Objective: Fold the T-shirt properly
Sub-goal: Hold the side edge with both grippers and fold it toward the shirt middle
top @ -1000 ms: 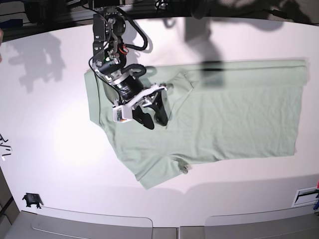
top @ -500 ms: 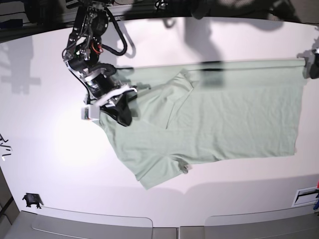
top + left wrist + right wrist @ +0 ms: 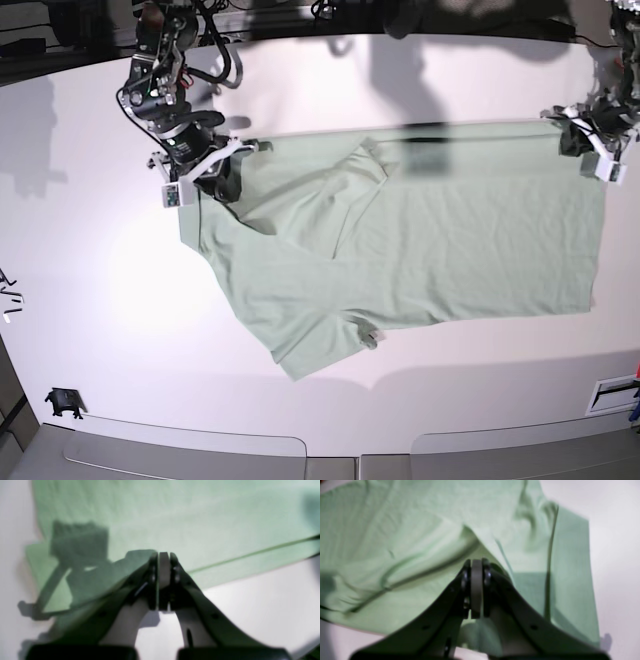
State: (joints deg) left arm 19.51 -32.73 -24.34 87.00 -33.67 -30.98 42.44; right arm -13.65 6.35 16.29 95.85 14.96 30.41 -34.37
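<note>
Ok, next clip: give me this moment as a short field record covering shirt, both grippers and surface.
shirt: T-shirt spread flat, one sleeve folded inward
left gripper: left gripper shut at the shirt's far hem corner; whether it pinches fabric is unclear
right gripper: right gripper shut at the collar-end corner; grip unclear
surface: white table
fold: not yet made

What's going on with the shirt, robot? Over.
Both end effectors shut: left end effector at T-shirt hem corner, right end effector at collar end. T-shirt flat on table, one sleeve folded in. Nothing in the way.
</note>
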